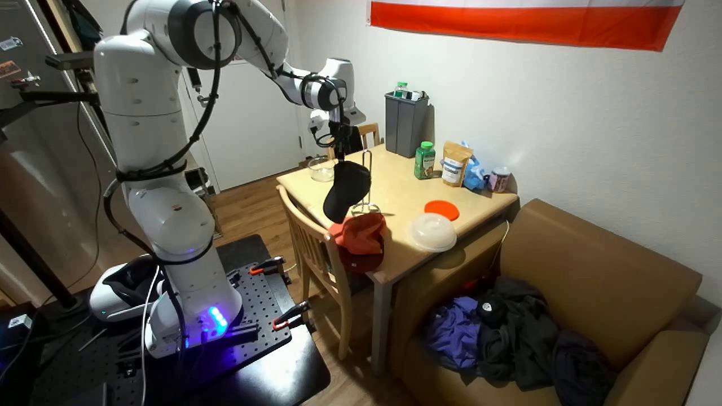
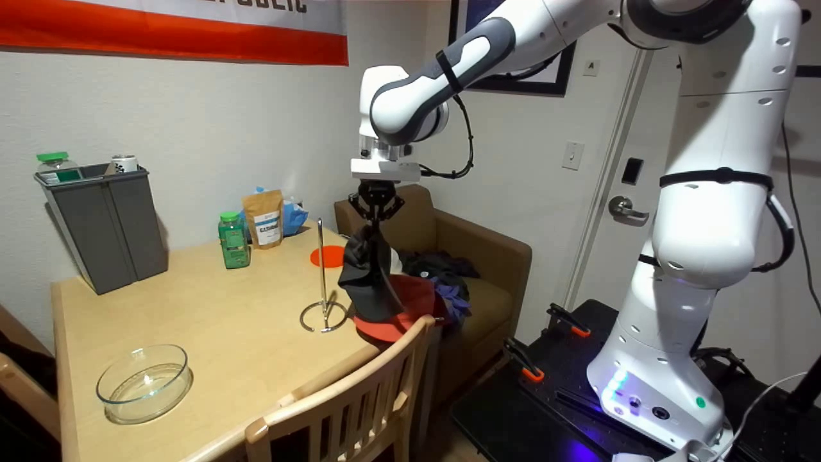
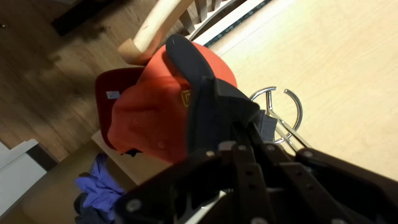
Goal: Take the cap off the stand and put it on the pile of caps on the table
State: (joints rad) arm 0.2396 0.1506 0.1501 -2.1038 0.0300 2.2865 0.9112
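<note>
In an exterior view, the gripper (image 2: 374, 224) pinches the black cap (image 2: 369, 282) right of the stand (image 2: 322, 269), at the left of the pile of red caps (image 2: 415, 295), contact hard to tell, so ease it rightward and down, releasing only once supported.

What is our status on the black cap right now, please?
Gripper closed on black cap. Cap off the stand, hanging over the pile of red caps; contact unclear. Chair back close beside the pile.
</note>
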